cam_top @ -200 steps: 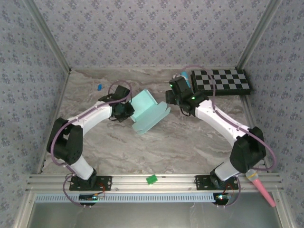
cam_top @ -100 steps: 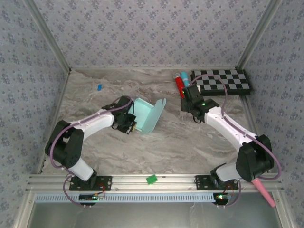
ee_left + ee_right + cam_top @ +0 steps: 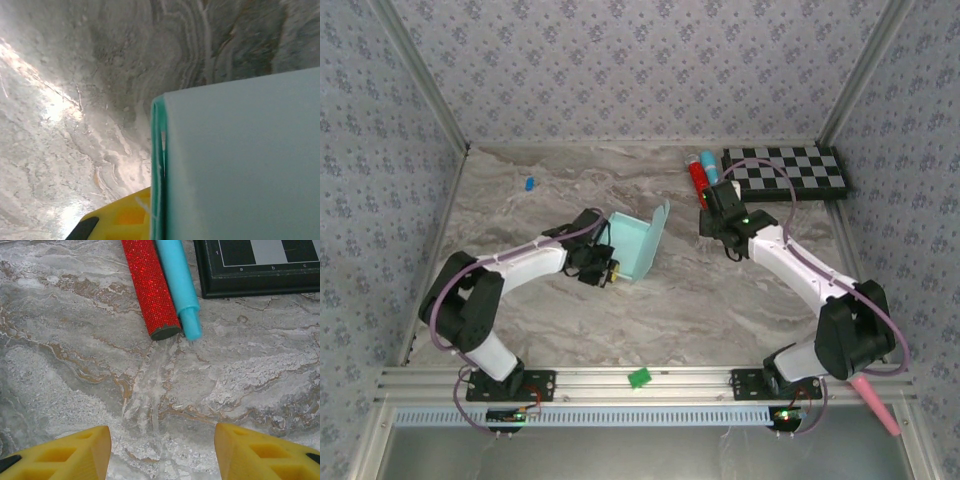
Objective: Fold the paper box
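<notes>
Box [image 3: 635,248] pinched by one wall between the left jaws, with its lid flap raised just beyond them. Right jaws spread, empty, well apart. Advisable: grip steady while the right jaws press the flap down.

The box [image 3: 632,245] is thin card, matt and smooth. The table [image 3: 720,300] looks like veined marble with a slight sheen. At 1 o'clock, the red tube [image 3: 150,287] is rough glitter and the blue tube [image 3: 177,282] smooth plastic. At 6 o'clock, the rail [image 3: 580,383] is ribbed metal.
</notes>
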Robot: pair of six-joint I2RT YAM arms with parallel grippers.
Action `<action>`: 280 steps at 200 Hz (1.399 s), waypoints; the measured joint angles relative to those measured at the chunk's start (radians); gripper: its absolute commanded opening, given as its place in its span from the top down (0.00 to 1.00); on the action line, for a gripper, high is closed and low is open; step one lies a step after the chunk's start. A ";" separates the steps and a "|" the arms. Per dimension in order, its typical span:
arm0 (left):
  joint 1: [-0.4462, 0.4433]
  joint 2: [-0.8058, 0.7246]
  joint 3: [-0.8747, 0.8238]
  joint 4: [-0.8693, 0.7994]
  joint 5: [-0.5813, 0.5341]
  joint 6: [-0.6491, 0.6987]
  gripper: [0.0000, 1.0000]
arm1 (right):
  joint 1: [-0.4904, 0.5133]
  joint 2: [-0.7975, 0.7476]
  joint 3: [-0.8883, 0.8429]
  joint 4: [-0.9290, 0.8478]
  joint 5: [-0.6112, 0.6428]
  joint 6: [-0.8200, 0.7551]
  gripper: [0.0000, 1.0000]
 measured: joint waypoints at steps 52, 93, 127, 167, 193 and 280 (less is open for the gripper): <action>-0.005 0.031 -0.003 0.033 0.026 -0.020 0.53 | 0.000 0.009 0.000 0.000 0.000 0.000 0.41; -0.005 0.031 0.010 0.013 0.008 0.009 0.18 | 0.000 0.010 0.000 0.000 0.000 0.000 0.42; -0.005 0.029 0.075 -0.024 -0.027 0.074 0.14 | 0.000 0.010 -0.001 0.000 0.000 0.000 0.41; -0.005 -0.011 0.163 -0.124 -0.136 0.231 0.12 | 0.000 0.010 -0.016 0.004 -0.014 0.008 0.41; -0.006 -0.043 0.212 -0.204 -0.230 0.373 0.11 | 0.000 0.010 -0.034 0.022 -0.049 0.019 0.42; 0.102 -0.080 0.251 -0.276 -0.370 0.858 0.50 | 0.055 0.048 -0.130 0.113 -0.170 0.089 0.44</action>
